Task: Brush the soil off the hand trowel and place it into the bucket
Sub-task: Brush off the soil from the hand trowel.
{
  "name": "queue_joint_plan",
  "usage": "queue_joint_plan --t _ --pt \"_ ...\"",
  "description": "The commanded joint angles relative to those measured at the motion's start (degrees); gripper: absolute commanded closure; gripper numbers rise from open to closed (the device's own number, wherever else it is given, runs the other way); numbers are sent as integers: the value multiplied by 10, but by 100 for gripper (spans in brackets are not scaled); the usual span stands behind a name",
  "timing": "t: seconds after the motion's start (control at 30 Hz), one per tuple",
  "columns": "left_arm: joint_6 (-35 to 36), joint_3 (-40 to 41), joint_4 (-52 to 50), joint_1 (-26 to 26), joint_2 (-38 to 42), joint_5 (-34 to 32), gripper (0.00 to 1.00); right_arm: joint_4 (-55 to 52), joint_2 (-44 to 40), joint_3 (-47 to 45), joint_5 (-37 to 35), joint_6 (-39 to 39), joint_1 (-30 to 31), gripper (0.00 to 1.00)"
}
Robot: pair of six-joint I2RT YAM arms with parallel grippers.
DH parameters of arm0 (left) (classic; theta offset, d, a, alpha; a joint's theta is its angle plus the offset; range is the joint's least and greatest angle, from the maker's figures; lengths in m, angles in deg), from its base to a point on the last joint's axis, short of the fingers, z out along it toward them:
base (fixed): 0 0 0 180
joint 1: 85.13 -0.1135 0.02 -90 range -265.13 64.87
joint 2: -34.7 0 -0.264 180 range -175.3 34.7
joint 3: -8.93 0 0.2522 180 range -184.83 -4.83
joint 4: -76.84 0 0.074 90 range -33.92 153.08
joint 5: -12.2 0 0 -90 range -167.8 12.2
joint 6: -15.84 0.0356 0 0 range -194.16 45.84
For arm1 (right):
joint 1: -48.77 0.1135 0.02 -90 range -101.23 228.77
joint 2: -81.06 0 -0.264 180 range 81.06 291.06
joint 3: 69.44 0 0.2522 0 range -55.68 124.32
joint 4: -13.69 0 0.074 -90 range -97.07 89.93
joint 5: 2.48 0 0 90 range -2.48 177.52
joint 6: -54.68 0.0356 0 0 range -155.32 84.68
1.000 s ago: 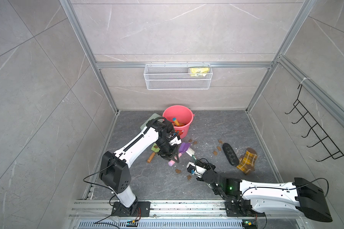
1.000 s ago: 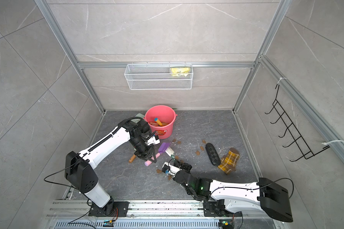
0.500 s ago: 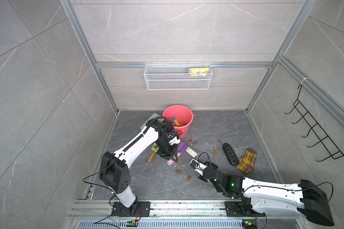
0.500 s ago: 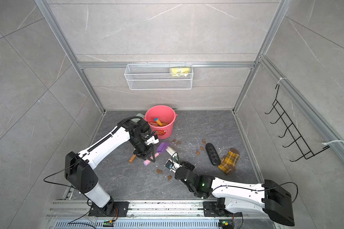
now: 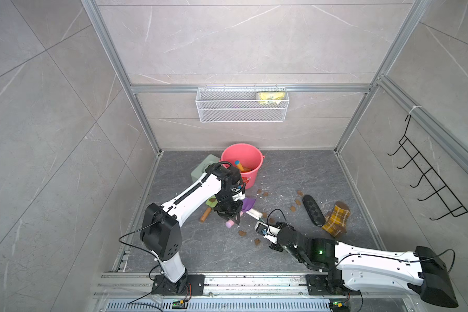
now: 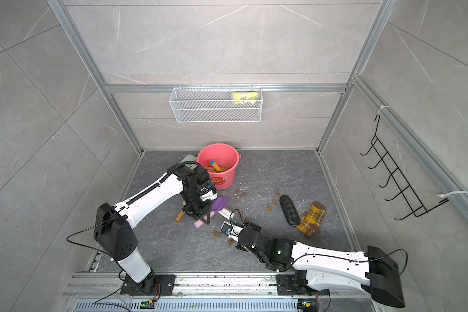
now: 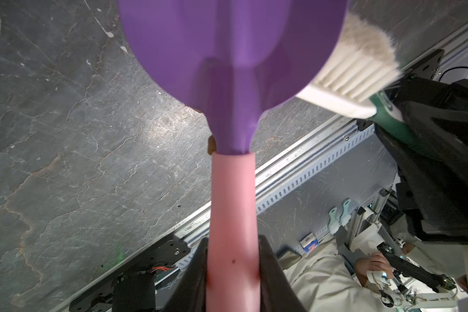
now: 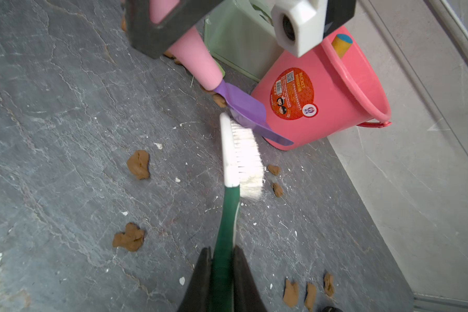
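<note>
I had the left gripper (image 7: pixel 232 272) clenched on the pink handle of the hand trowel (image 7: pixel 227 54), with its purple blade just beside the bucket (image 8: pixel 343 89). The right gripper (image 8: pixel 222 270) grasped the green-handled brush (image 8: pixel 245 159), bristles against the blade's edge. Brown lumps of soil (image 8: pixel 138 164) lay scattered on the floor (image 8: pixel 65 135) near the bucket.

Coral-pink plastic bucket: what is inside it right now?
Inside the coral-pink plastic bucket, an orange handle with a blue tip sticks up. The tool's other end is hidden behind the bucket's near wall.
</note>
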State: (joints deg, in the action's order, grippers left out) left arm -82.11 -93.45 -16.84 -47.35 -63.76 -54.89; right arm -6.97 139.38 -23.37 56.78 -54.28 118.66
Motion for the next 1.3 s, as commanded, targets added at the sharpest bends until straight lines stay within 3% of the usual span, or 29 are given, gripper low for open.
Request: queue_joint_plan --t 0.0,0.17,0.37,0.5,0.73,1.03,1.27 --pt "5 -19 -31 7 -3 -15 100 -14 12 34 -46 -3 -9 100" --pt "9 -20 -31 12 -1 -20 100 -65 24 54 -72 56 -58 100" --pt "5 -23 -23 9 10 -37 100 -101 9 52 -10 96 -77 100" --pt "0 -32 -18 5 11 -48 100 -105 10 46 37 86 -51 100" --pt "7 -33 -23 13 0 -97 100 -98 23 71 48 57 -4 100" --pt "27 -32 -28 57 -21 -140 100 -65 18 76 27 35 -10 100" --pt "34 -37 -30 60 -21 -144 100 -107 31 90 7 80 -73 100"
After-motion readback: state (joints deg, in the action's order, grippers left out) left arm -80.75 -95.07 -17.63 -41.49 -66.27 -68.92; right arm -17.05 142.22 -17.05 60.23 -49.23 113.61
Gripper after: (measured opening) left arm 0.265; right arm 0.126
